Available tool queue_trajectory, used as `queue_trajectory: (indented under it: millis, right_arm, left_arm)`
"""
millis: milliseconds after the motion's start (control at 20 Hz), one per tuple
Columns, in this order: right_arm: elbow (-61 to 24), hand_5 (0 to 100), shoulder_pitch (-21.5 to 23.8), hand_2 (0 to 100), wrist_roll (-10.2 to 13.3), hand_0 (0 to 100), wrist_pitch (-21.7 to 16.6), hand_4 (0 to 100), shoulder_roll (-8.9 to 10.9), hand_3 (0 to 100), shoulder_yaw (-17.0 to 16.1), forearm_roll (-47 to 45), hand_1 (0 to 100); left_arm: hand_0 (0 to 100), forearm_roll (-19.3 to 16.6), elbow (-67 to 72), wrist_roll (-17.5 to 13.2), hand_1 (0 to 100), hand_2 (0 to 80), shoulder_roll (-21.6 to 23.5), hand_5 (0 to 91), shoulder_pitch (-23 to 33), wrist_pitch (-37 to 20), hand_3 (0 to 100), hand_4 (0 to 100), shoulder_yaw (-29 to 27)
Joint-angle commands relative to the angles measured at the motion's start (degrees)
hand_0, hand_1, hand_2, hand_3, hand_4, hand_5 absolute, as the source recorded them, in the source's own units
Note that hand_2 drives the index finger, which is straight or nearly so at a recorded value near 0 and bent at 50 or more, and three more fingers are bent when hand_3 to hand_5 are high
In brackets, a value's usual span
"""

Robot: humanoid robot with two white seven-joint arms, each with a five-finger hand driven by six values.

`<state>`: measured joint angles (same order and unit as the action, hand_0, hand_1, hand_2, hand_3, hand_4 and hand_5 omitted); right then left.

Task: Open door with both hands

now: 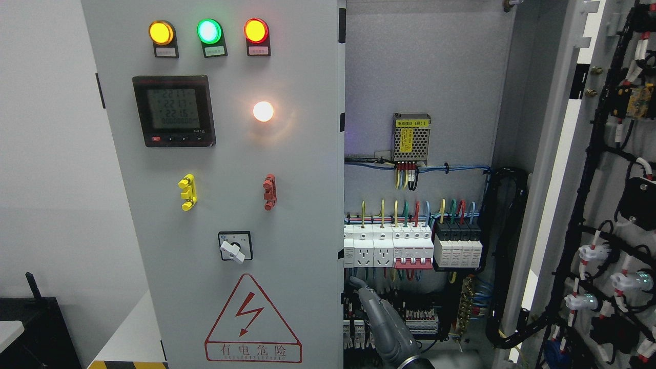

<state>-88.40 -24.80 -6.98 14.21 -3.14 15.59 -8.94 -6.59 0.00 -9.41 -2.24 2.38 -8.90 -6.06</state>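
The grey cabinet has two doors. The left door (287,205) is shut; it carries three lit lamps, a meter (174,111) and a rotary switch (234,247). The right door (589,205) stands swung wide open at the right, showing its wired inner face. My right hand (366,300) comes up from the bottom edge right of the middle. Its fingers are stretched out and hold nothing. The fingertips (354,281) lie just right of the left door's free edge (342,266), just below the row of breakers. My left arm does not show.
The open bay shows a power supply (411,137), a row of breakers and sockets (410,248) and black cable bundles (505,246). A dark case (36,328) stands at the lower left beside a white wall.
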Motion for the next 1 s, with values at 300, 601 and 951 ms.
queue_trajectory:
  millis: [300, 601, 951]
  right_arm:
    - [2.2, 0, -1.0, 0, -1.4, 38, 0.0, 0, 1.46, 0, 0.2, -3.2, 0]
    - [3.6, 0, -2.4, 0, -2.7, 38, -0.1, 0, 1.99, 0, 0.2, -3.3, 0]
    - [5.3, 0, -3.8, 0, -5.6, 38, -0.1, 0, 1.99, 0, 0.1, -3.3, 0]
  left_arm:
    - [0, 0.0, 0.9, 0.0, 0, 0.0, 0.0, 0.0, 0.0, 0.0, 0, 0, 0.0]
    - [0, 0.0, 0.9, 0.0, 0, 0.0, 0.0, 0.0, 0.0, 0.0, 0, 0, 0.0]
    - [0, 0.0, 0.9, 0.0, 0, 0.0, 0.0, 0.0, 0.0, 0.0, 0, 0, 0.0]
